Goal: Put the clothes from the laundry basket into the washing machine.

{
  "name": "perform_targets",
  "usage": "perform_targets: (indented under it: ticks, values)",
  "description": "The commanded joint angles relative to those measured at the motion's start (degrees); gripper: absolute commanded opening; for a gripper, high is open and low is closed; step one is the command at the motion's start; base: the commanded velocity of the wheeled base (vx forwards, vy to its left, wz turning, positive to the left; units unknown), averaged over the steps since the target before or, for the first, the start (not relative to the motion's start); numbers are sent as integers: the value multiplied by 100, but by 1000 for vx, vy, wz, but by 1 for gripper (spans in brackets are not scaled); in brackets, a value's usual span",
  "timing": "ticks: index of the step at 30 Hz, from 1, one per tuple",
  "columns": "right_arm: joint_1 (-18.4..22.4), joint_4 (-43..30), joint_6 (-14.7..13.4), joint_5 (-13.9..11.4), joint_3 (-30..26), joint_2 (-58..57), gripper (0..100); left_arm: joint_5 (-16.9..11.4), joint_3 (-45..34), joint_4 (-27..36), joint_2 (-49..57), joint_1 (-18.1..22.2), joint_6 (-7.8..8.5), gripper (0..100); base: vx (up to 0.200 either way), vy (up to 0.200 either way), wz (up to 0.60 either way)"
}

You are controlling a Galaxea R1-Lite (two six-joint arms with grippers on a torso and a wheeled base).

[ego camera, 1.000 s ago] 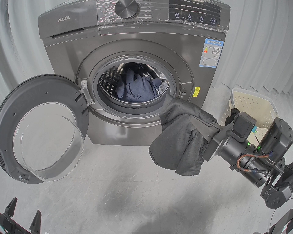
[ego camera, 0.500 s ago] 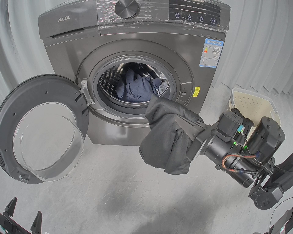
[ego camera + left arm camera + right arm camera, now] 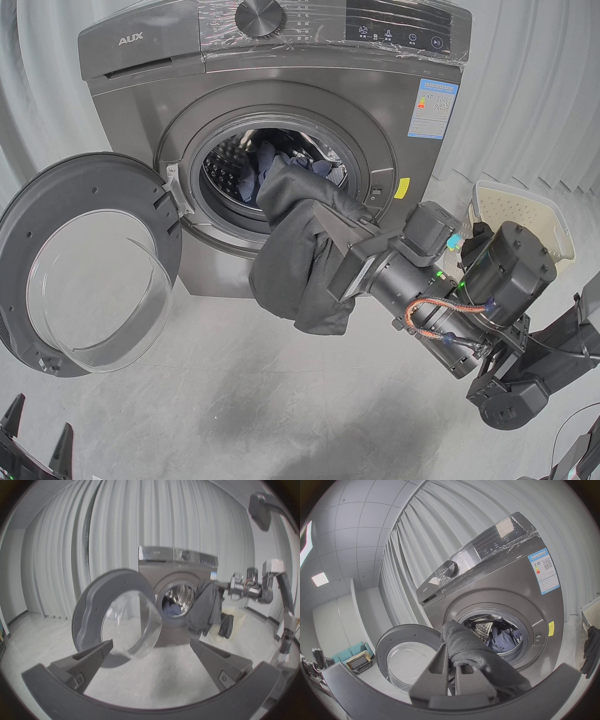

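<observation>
right gripper (image 3: 452,661) clamps dark garment (image 3: 294,250), seemingly against washing machine (image 3: 144,100) rim; left gripper (image 3: 151,641) wide

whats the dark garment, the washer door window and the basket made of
Dark garment: soft matte fabric, likely a knit; it drapes in folds.
Door window: clear, glossy, see-through bowl; glass or plastic, cannot tell.
Laundry basket: cream plastic by its look, with a perforated wall.

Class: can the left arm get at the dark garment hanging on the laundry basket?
Probably not: the left tool sits far across from that garment, with the right arm and its held cloth between.
</observation>
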State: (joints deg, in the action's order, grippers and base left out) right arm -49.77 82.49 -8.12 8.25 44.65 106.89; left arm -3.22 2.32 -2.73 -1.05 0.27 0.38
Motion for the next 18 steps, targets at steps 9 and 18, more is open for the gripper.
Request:
perform_targets:
  ticks: [9,18]
  values:
    - [-76,48,-14,-52,623,306,0,-2297,1359,-465,-2866,-123,-222,100,0,0,0]
    - [-68,39,-5,-52,685,280,0,-2543,1060,-2478,-5371,-660,-11,100,0,0,0]
